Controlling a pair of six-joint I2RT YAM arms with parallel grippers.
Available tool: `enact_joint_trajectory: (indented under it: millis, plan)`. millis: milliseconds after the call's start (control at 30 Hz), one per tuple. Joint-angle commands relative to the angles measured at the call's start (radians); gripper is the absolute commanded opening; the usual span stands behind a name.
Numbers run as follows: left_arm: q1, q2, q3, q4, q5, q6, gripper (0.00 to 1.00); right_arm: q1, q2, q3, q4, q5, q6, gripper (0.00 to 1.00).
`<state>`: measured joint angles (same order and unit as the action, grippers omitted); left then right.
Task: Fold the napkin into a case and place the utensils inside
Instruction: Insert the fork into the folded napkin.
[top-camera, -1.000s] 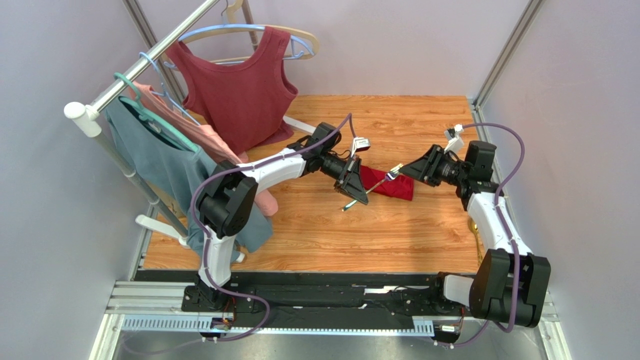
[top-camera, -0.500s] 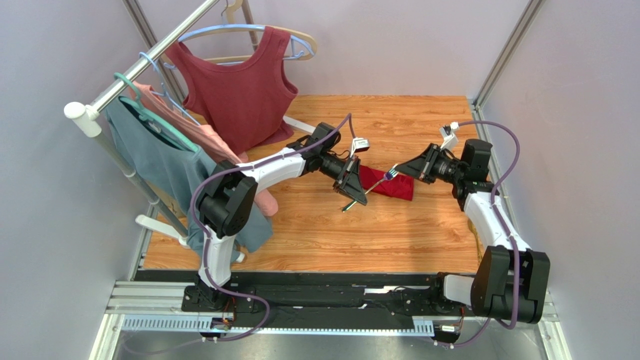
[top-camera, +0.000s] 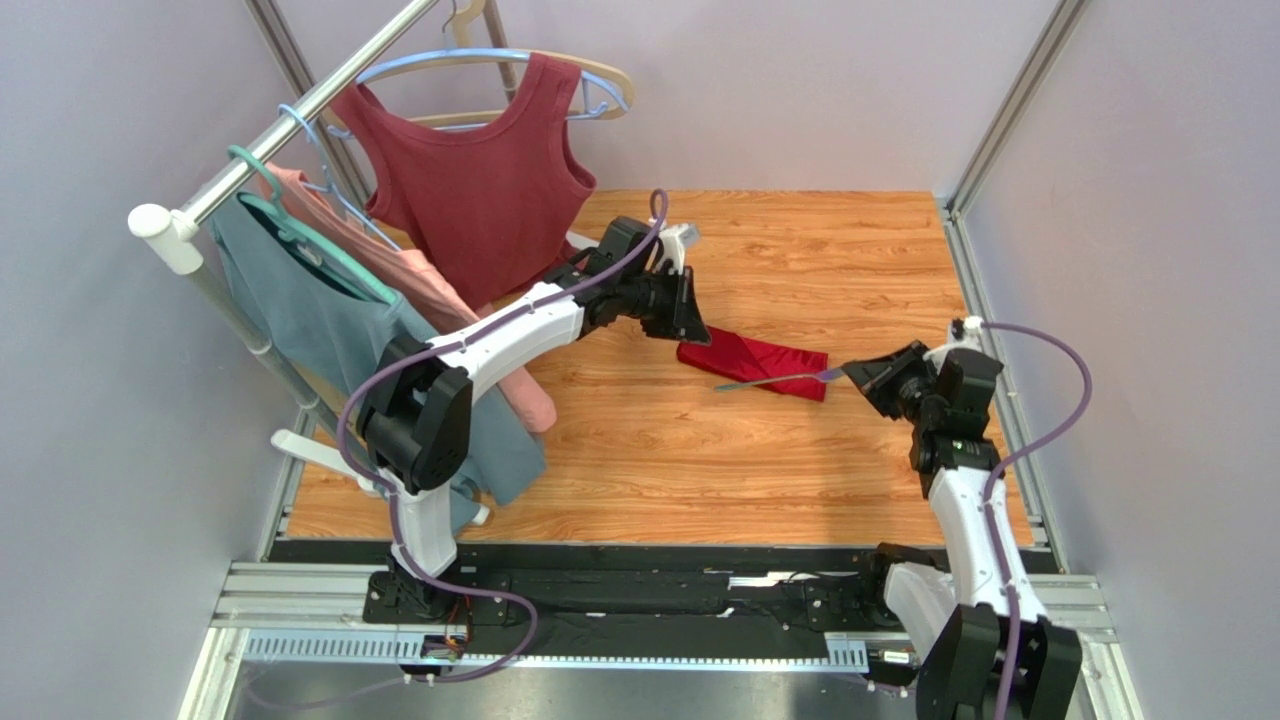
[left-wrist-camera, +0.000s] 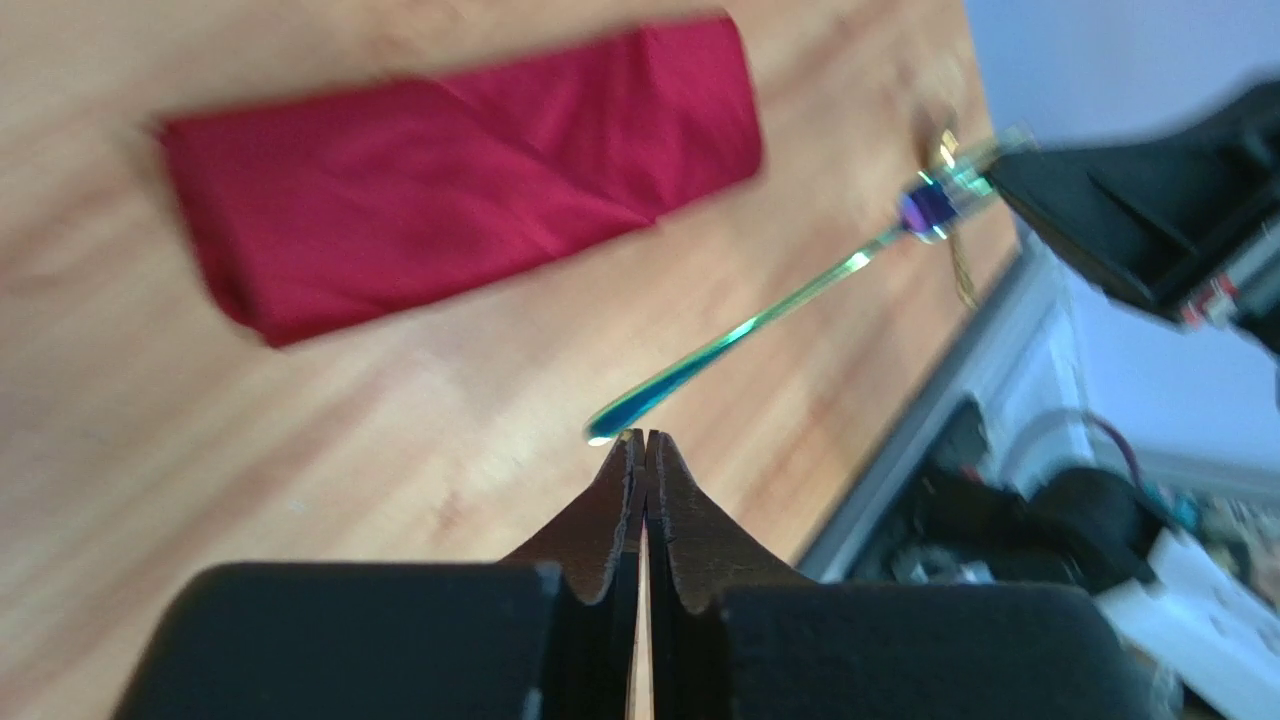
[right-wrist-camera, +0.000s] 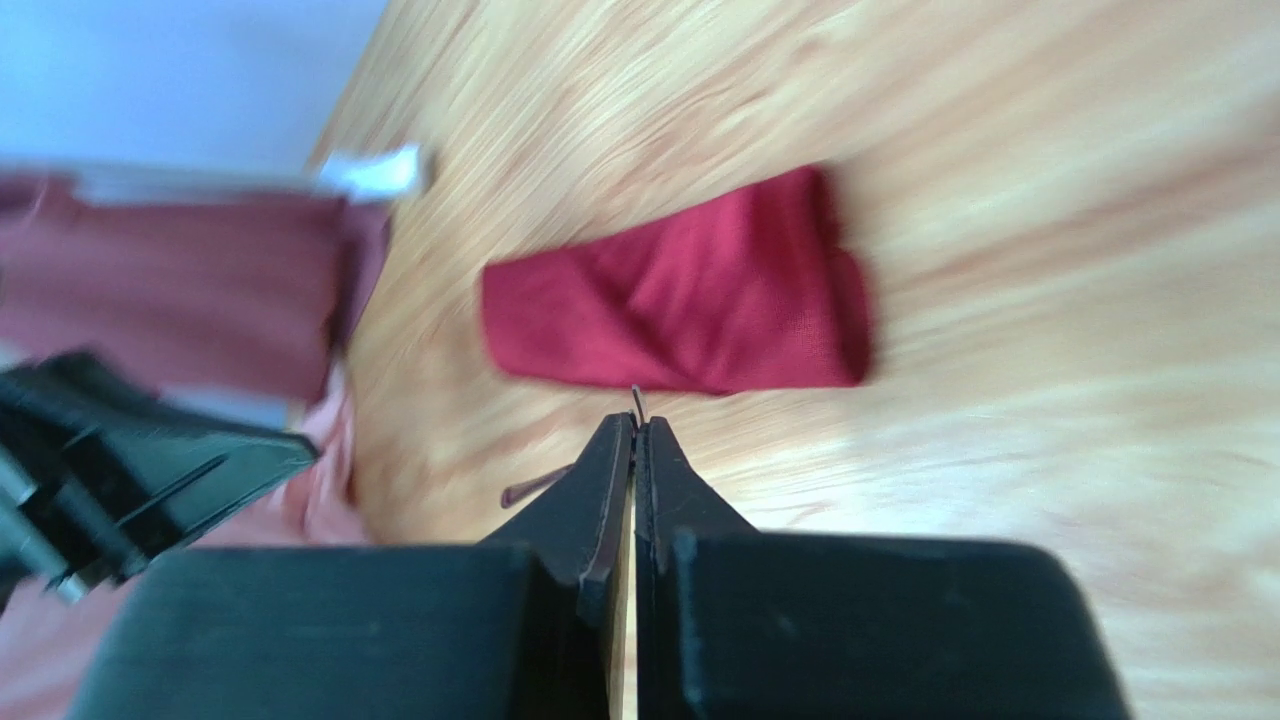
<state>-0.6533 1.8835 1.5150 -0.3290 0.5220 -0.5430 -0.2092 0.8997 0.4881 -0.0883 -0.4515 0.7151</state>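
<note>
The crimson case (top-camera: 751, 363) lies flat on the wooden table (top-camera: 842, 255), a narrow folded pouch. It also shows in the left wrist view (left-wrist-camera: 466, 165) and the right wrist view (right-wrist-camera: 691, 308). My right gripper (top-camera: 852, 372) is shut on one end of a slim shiny utensil (top-camera: 781, 381), which points left along the case's near edge. The utensil looks blue-green in the left wrist view (left-wrist-camera: 751, 323). In the right wrist view only a thin tip (right-wrist-camera: 637, 402) shows at my right gripper (right-wrist-camera: 634, 428). My left gripper (top-camera: 694, 318) is shut and empty by the case's far left end (left-wrist-camera: 643, 438). A gold utensil also shows at the table's right edge.
A clothes rail (top-camera: 271, 143) at the far left carries a maroon sleeveless top (top-camera: 481, 173), a pink garment (top-camera: 406, 270) and a grey-blue garment (top-camera: 323, 323). A metal frame rail (top-camera: 984, 315) runs along the table's right edge.
My left gripper has moved back and left to the case's far end; the utensil seen below it earlier is now held by my right gripper. My right gripper has pulled right and nearer, holding its utensil.
</note>
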Motion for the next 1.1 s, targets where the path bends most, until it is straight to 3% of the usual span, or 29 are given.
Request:
enact_joint_trajectory:
  millis: [0,300,767,1067]
  plan:
    - [0.001,0.046,0.022,0.122,-0.292,-0.038,0.00,-0.067,-0.062,-0.057,0.073,0.234,0.110,0.00]
    - [0.004,0.253,0.135,0.203,-0.350,-0.104,0.00,-0.081,-0.045,-0.100,0.195,0.379,0.129,0.00]
    - [0.035,0.305,0.091,0.323,-0.329,-0.193,0.00,-0.096,0.120,-0.101,0.389,0.290,0.103,0.00]
    - [0.050,0.353,0.102,0.291,-0.304,-0.271,0.00,-0.094,0.215,-0.101,0.473,0.240,0.095,0.00]
